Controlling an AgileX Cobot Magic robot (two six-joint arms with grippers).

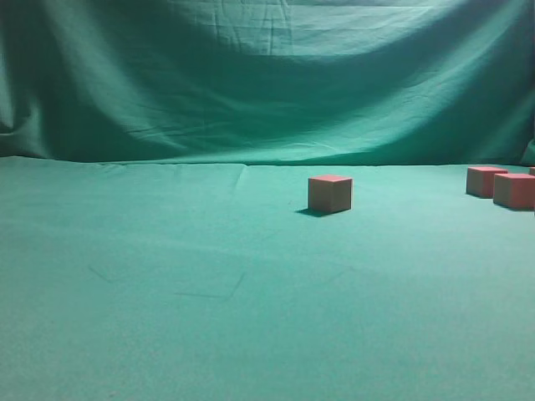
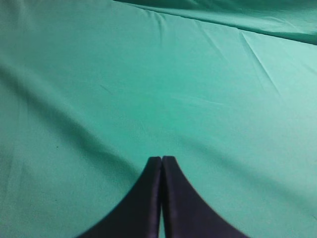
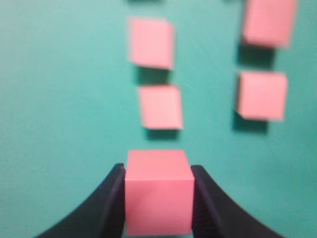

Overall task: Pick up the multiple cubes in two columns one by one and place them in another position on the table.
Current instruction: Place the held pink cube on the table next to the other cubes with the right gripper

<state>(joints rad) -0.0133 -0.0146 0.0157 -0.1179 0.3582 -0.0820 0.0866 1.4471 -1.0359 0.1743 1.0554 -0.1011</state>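
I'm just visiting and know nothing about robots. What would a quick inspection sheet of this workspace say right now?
Surface: table covered in smooth teal cloth.
Job's things: one cube alone mid-table; more cubes at the right edge; four loose cubes in two columns under the right wrist.
Clutter: nothing seen.
Grippers: left gripper shut, empty; right gripper clamped on a held cube.
Cables: nothing seen.
Surroundings: wrinkled green backdrop.

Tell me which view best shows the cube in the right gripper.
The right wrist view: the held cube fills the foreground, clamped between the right gripper fingers above the table, with four more cubes beyond. The exterior view shows only resting cubes, no gripper. The left wrist view shows only cloth and its own shut gripper.
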